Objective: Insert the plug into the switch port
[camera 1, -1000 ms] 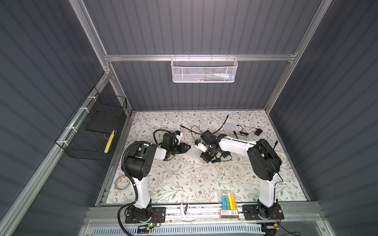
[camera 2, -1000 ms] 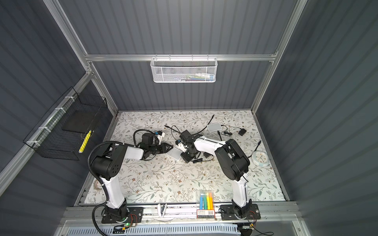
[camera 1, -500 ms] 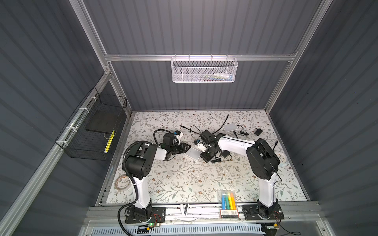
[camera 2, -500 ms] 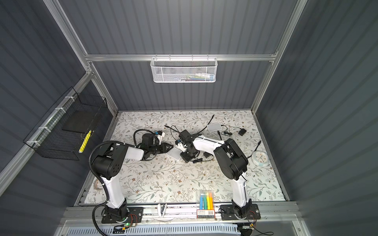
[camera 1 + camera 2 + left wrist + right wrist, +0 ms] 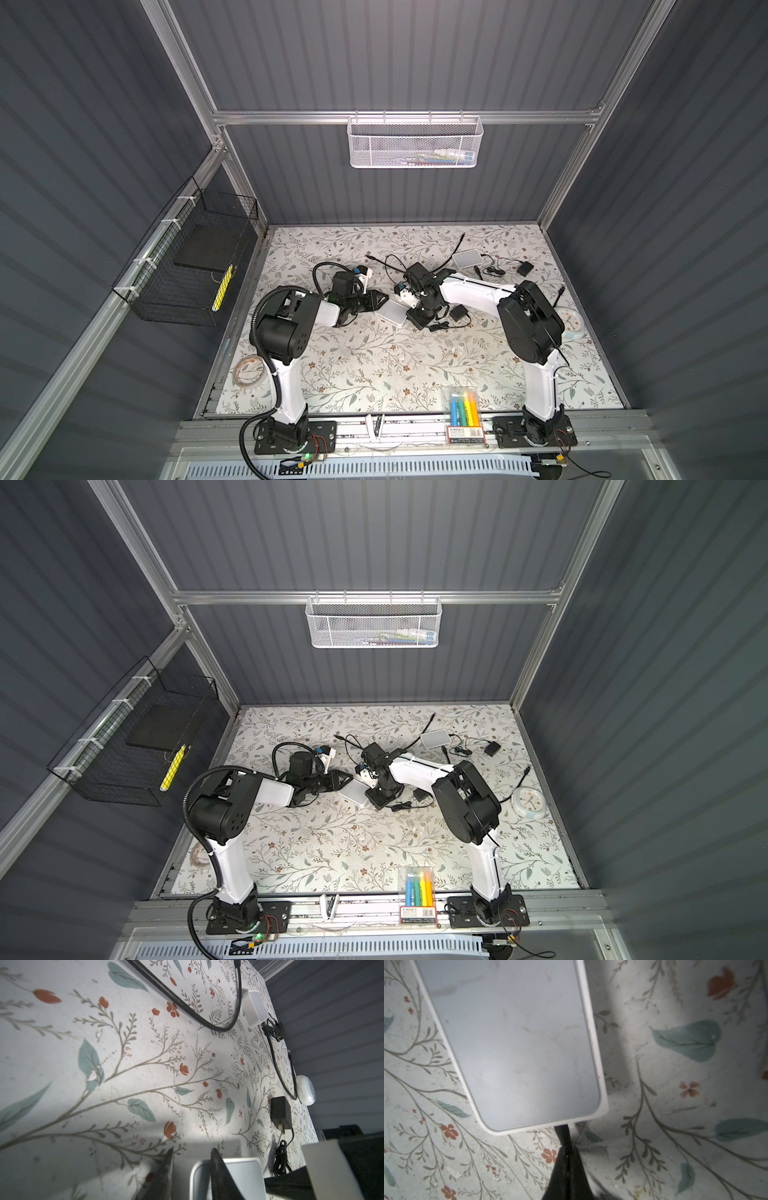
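Your switch (image 5: 392,316), the flat white box with the grey top, lies near the middle of the floral table (image 5: 374,374), between the two arms in both top views. Your left gripper (image 5: 192,1153) comes in low from the left. Its jaws are only narrowly parted and the switch's near edge fills the gap, with one finger (image 5: 218,1174) lying over the top face, so they pinch that edge. Your right gripper (image 5: 566,1153) points at the end of the switch facing the right arm, jaws squeezed together on the black plug (image 5: 562,1133). In the right wrist view the plug's nose meets the white rim of the switch close to a rounded corner. The port itself is hidden, so you can't tell whether the plug is seated or just touching. Just beside the right gripper, on the side away from the switch, a black power adapter (image 5: 459,311) with a bunched cable (image 5: 440,327) lies on the table. Toward the back wall sits a second white box (image 5: 467,258) with loose black leads near it. A pack of coloured markers (image 5: 463,405) rests at the front edge, well apart from the switch. A tape roll (image 5: 249,371) lies at the front left.
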Robot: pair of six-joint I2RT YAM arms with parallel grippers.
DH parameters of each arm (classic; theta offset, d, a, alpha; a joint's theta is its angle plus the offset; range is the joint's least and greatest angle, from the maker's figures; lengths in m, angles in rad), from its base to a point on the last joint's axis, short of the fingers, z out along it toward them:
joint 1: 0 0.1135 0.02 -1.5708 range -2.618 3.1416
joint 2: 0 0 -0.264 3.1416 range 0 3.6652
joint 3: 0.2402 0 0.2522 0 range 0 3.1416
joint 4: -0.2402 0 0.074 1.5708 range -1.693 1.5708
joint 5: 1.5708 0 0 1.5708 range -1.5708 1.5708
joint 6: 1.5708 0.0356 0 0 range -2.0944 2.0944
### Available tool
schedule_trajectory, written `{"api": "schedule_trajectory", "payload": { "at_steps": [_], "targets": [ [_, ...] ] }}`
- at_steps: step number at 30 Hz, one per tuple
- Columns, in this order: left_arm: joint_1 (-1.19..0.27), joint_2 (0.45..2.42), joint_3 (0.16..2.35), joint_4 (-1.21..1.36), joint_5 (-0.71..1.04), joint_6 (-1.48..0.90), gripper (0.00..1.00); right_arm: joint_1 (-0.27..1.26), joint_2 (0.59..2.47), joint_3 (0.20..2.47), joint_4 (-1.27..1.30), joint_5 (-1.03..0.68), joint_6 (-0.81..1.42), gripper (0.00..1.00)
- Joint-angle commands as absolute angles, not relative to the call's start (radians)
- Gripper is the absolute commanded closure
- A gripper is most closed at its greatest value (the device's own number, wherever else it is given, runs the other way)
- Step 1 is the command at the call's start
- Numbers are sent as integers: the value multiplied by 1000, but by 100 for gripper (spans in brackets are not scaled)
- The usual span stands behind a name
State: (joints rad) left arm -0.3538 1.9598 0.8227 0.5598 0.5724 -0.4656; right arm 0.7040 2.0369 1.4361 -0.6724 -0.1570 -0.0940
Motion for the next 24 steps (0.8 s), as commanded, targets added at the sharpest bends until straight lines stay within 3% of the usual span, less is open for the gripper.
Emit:
{"api": "schedule_trajectory", "payload": {
  "at_steps": [1,15,24],
  "targets": [
    [-440,2059,752,298,626,-478,71,719,2046,1531,-348,-186,-94,100],
    [-408,2023,750,251,585,-459,72,718,2035,1534,-356,-157,-109,100],
    [-350,1944,787,103,503,-373,71,724,1965,1376,-318,-123,-120,100]
  ]
}}
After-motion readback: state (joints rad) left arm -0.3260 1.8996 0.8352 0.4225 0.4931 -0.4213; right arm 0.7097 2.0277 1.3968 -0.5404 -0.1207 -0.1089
